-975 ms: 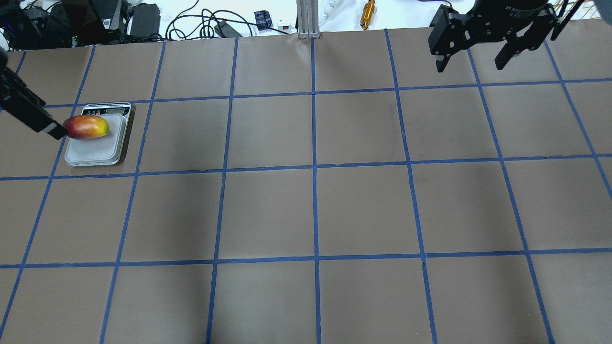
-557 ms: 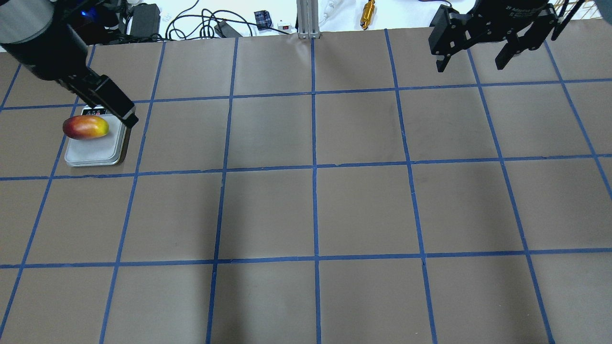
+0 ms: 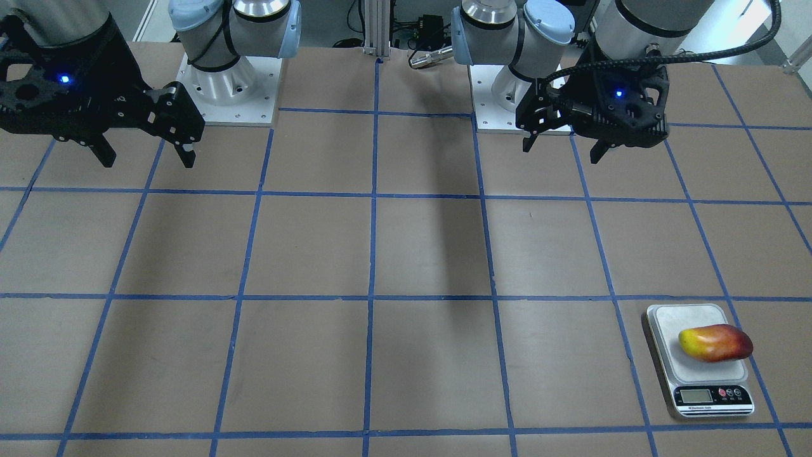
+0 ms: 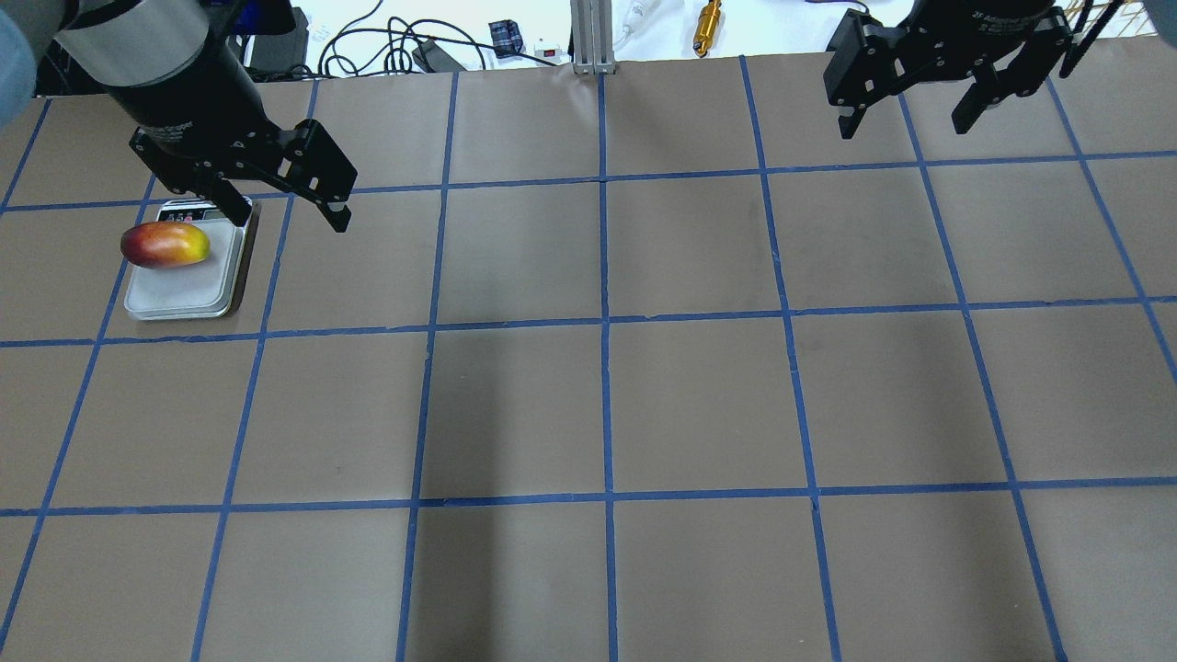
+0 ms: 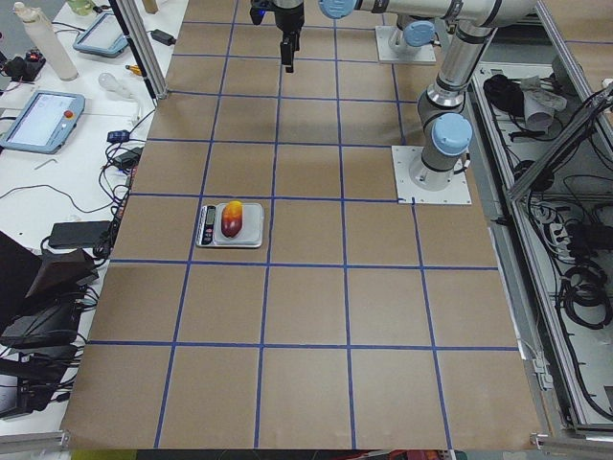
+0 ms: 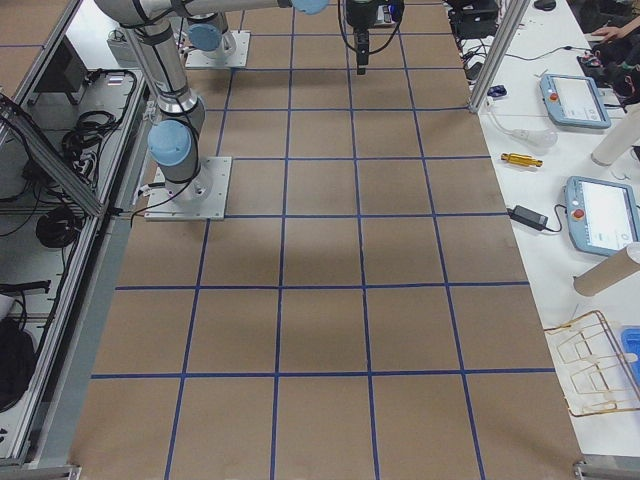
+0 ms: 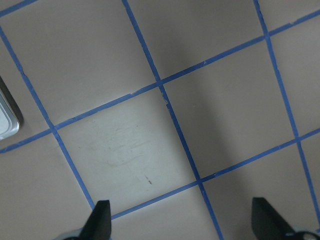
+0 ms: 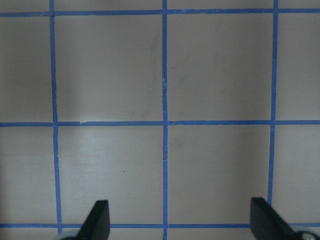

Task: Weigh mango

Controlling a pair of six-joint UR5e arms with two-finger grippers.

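The left claw (image 4: 291,219) stands wide, both fingers (image 7: 100,220) spread with nothing between them, hanging above the counter (image 4: 699,405) with bare brown paper and blue tape lines (image 7: 165,100) beneath it. In the left wrist view a rounded silver corner of the scale (image 7: 7,120) shows at the left edge, so the claw is off to the right of it and touches neither scale nor fruit. In the overhead view one finger overlaps the scale's display end, while the front-facing view shows the claw well apart from the scale and high over the counter.

The mango (image 4: 165,245) lies on its side on the scale's platform (image 4: 188,294), at the left of the counter. It sits on the part of the platform next to the display (image 3: 696,396), its red end toward the counter's left edge and its yellow end toward the middle. The red end seems to hang slightly past the platform's left rim. The figures on the display are too small to read.

The right claw (image 4: 903,131) is also spread wide and holds nothing, raised over the right side of the counter, well apart from the scale
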